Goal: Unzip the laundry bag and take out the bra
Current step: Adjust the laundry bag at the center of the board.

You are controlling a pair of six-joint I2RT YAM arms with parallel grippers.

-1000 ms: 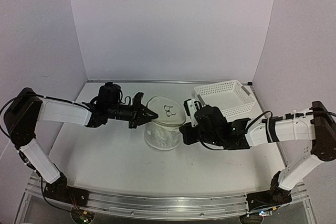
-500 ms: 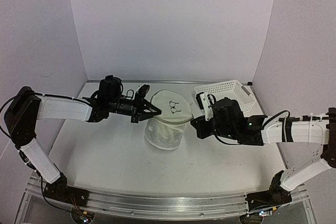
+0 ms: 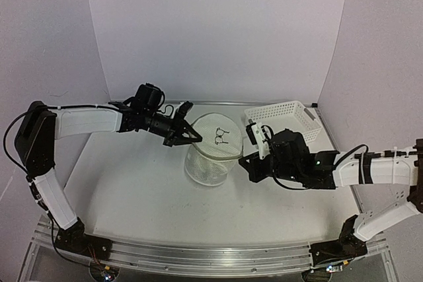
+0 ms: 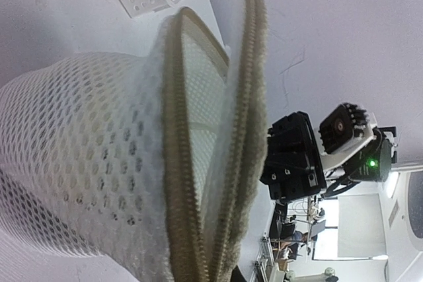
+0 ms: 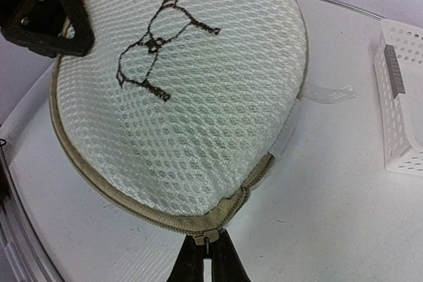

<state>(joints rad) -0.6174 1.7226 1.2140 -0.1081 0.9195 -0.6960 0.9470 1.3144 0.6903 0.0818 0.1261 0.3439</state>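
Laundry bag (image 3: 210, 158) was seen standing near table (image 3: 132, 183) centre, w/ the white basket (image 3: 283, 122) at approx. 2 o'clock from it, apart from it.

L side: left gripper (image 3: 190, 138) was set at the bag's 9 o'clock edge and appeared pinched on the rim. The fingers themselves were barely shown in the left wrist view, so that is a judgement.

R side: right gripper (image 5: 207, 260) was pressed together on the zip pull (image 5: 210, 238), at 6 o'clock of the round face in the right wrist view. The bra pictogram (image 5: 153, 49) was seen facing up.

Progress: zip judged partly undone. The two zip tracks (image 4: 228, 163) were seen parted in the left wrist view, w/ a gap between face and mesh body. How far round the opening ran could not be told. No bra was made out through the mesh; nothing had been taken out.

Left to do: rest of the zip to be run round, face to be flipped back, bra to be pulled out.
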